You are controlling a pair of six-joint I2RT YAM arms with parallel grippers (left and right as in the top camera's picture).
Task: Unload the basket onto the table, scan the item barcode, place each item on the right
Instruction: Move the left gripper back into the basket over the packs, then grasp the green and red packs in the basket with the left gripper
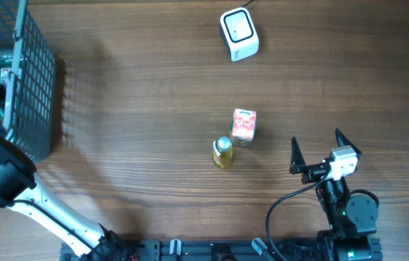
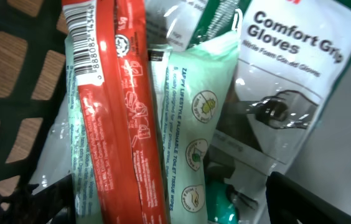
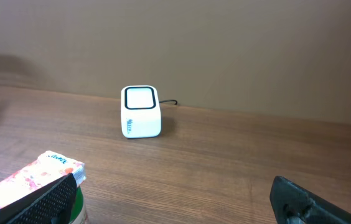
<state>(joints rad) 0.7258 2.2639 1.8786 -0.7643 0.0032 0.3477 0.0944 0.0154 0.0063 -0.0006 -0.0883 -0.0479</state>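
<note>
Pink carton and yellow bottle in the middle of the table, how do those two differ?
The pink carton is boxy with a printed face; the yellow bottle is round with a pale cap. From above the carton looks bigger than the bottle. The carton sits nearer the white scanner, the bottle farther from it. Both rest close together on the wooden table.

Soft, even light; glare on the glossy packets [image 2: 182,37] (close-up slightly blurred)

Pink carton [image 1: 244,125] just beside yellow bottle [image 1: 222,152]; white scanner [image 1: 239,33] well apart
</note>
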